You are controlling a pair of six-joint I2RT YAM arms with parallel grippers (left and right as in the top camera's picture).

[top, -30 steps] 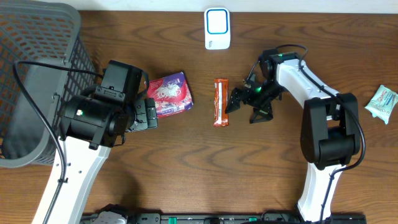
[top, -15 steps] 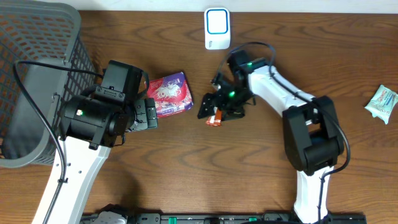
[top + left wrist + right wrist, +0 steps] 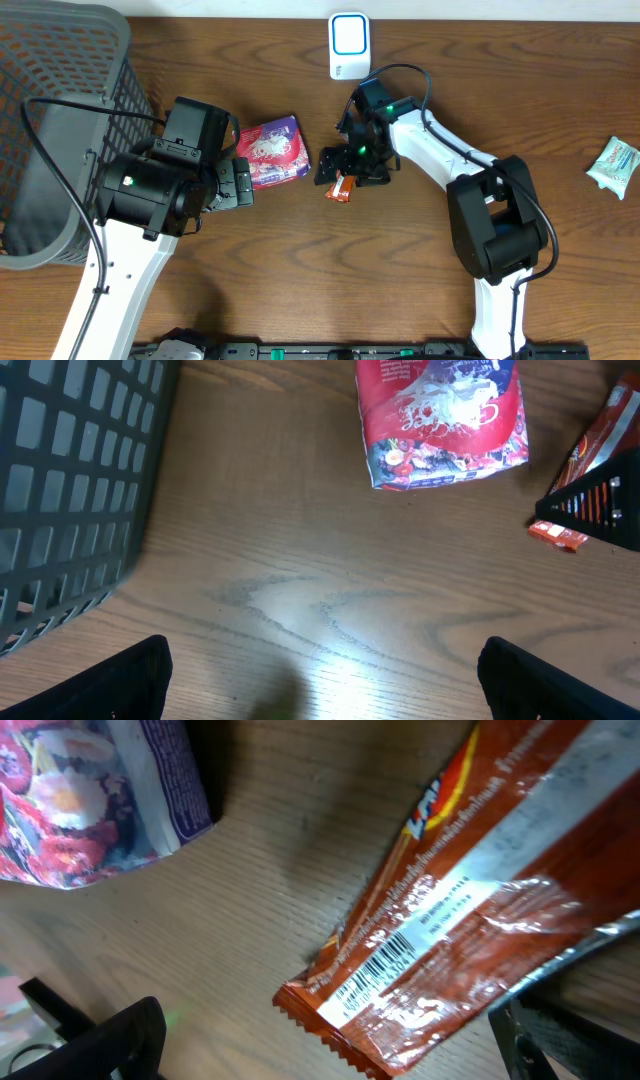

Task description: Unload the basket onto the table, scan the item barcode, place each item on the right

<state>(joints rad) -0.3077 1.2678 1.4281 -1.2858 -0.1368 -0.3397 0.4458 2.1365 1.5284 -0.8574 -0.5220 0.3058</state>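
The item, an orange snack bar (image 3: 440, 930), lies flat on the wooden table with its barcode (image 3: 385, 972) facing up. My right gripper (image 3: 330, 1055) is open and straddles the bar's near end; the right finger (image 3: 570, 1035) overlaps the bar's edge. From overhead, the right gripper (image 3: 348, 174) covers most of the bar (image 3: 341, 189). The white and blue scanner (image 3: 349, 45) sits at the table's back edge. My left gripper (image 3: 325, 690) hovers open over bare wood, short of a red and purple snack bag (image 3: 440, 420), with nothing between its fingers.
A dark mesh basket (image 3: 60, 120) fills the left side, close to the left arm. The red and purple bag (image 3: 272, 150) lies between the two grippers. A green and white packet (image 3: 612, 162) rests at the far right edge.
The right gripper has swung left, from beside the bar to over it. The bar now sits tilted and slightly further left. The left arm has not moved.
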